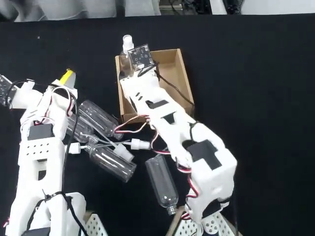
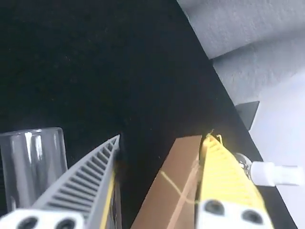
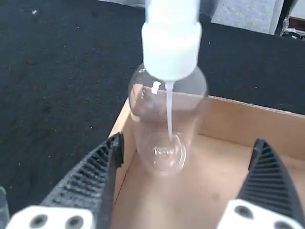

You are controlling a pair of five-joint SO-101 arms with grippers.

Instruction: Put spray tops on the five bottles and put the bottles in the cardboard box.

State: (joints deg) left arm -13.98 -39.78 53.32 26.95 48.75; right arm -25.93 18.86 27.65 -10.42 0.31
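Probably a lab: black-draped table [image 1: 256, 73], cables [image 1: 194, 6] behind.

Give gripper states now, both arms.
Left gripper: open, holding nothing.
Right gripper: open, jaws either side of the capped bottle standing in the cardboard box.

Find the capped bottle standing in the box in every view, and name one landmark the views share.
High view: the bottle stands upright at a far corner of the box.
Left wrist view: its white top pokes out beyond the box wall.
Right wrist view: the bottle stands mid-picture, in the box corner.
Shared landmark: the box.
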